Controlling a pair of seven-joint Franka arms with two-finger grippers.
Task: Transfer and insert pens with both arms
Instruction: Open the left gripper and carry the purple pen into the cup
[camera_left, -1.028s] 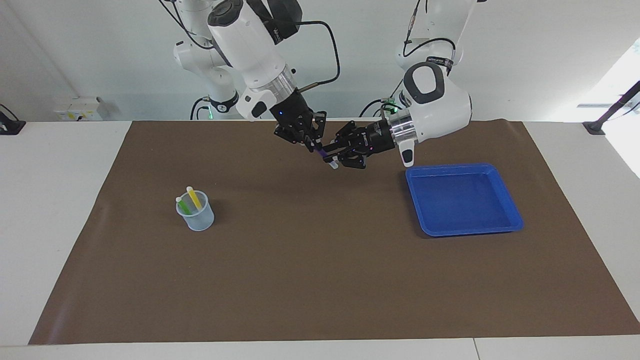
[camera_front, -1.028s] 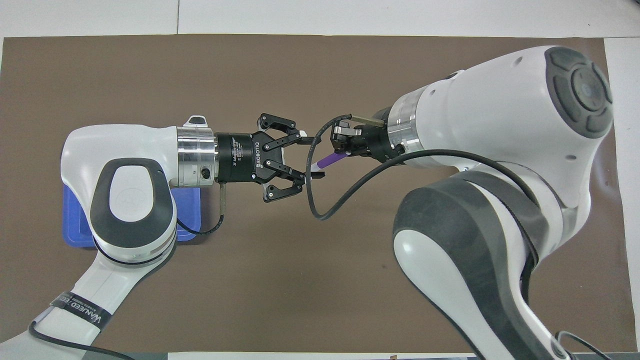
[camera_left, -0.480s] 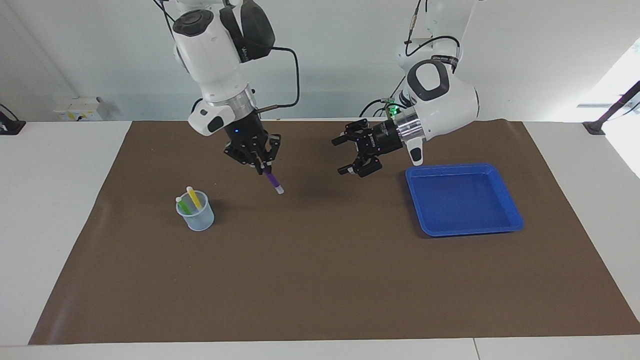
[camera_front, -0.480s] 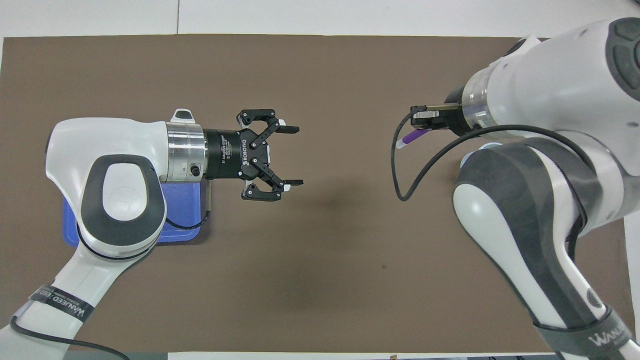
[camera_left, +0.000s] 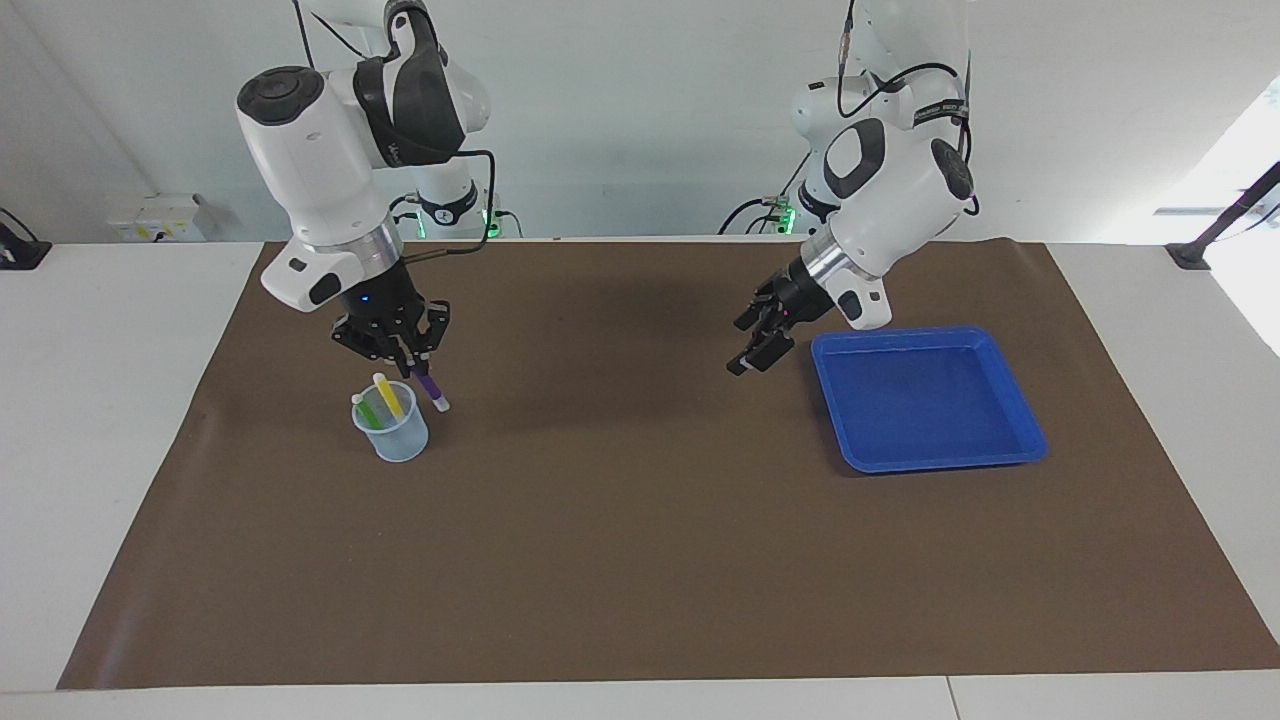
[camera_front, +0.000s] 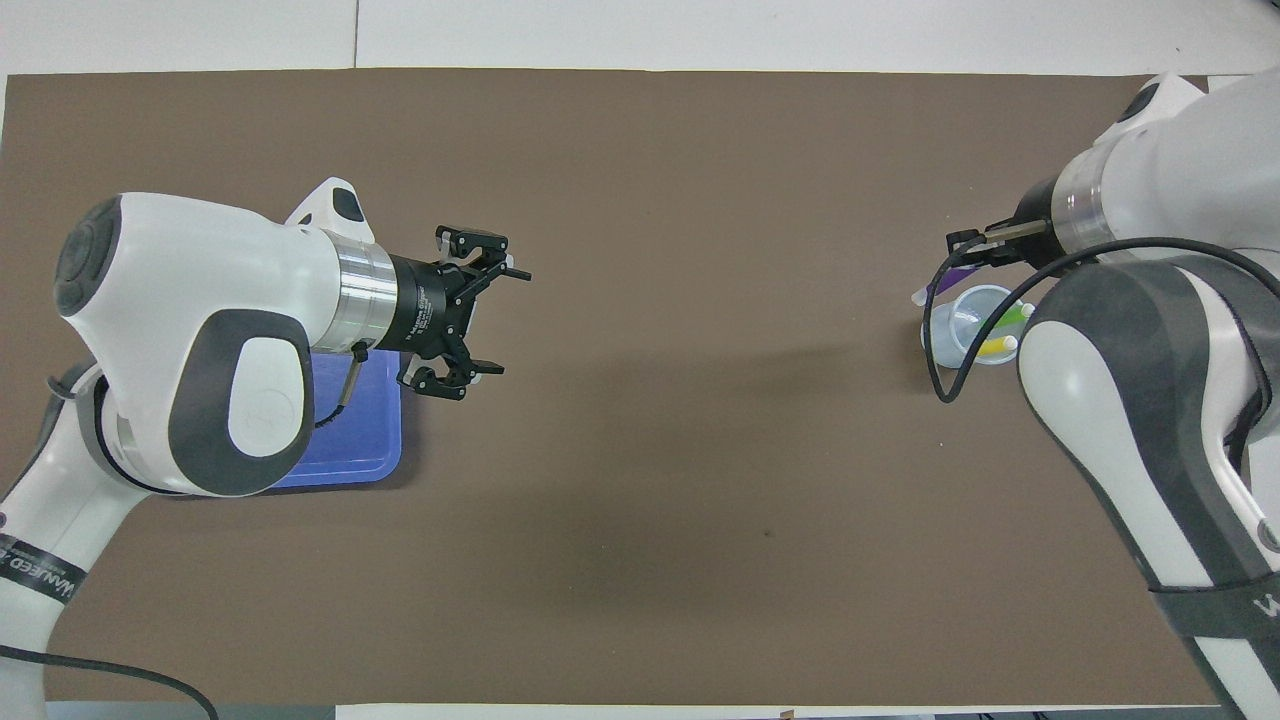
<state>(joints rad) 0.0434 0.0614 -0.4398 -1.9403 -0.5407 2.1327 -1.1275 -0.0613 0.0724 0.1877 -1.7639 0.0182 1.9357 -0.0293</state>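
right gripper (camera_left: 408, 362) is clamped on the purple pen (camera_left: 430, 389), tilted just over the cup (camera_left: 392, 430) holding the green and yellow ones, not yet lined up to drop in, while the left gripper (camera_left: 757, 341) hangs wide open and empty by the tray (camera_left: 1025, 432).

- A mat (camera_left: 640, 560) is lying on the table (camera_left: 110, 400) and is covering most of its top.
- A cup (camera_left: 392, 432) is standing on the mat toward the right arm's end of the table.
- Two pens (camera_left: 380, 400) are leaning inside the cup.
- The right gripper (camera_left: 405, 362) is hanging just over the cup and is gripping a third pen (camera_left: 432, 392), whose lower end is pointing down beside the cup's rim.
- A tray (camera_left: 1020, 420) is lying on the mat toward the left arm's end, well apart from the cup.
- The left gripper (camera_left: 760, 345) is hanging with jaws apart over the mat, just beside the tray's edge.
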